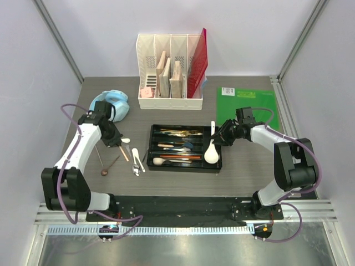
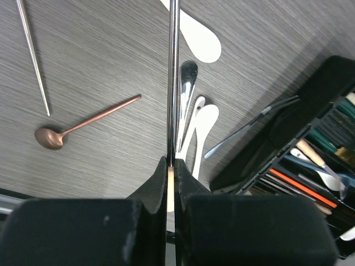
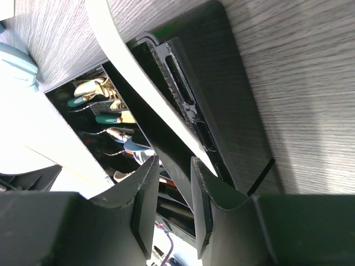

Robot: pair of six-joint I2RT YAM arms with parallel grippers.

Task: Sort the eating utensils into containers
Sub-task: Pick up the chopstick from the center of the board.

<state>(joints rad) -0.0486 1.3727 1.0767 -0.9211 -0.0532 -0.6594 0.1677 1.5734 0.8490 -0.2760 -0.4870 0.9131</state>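
Clamping a utensil (image 2: 173, 83) bound for the tray (image 1: 186, 169), left gripper (image 2: 171, 163) is shut tight. Right gripper (image 3: 173, 163) half-spread at spoon (image 1: 211, 154), grip unclear.

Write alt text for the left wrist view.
The left end effector is shut on a thin silver utensil running up mid-frame. Below on the grey table lie a copper spoon, white spoons, and the black tray at right.

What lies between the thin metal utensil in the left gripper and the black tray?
Only low things: white spoons and a silver spoon lie flat on the table between left gripper and tray. Carried high, the utensil should clear them.
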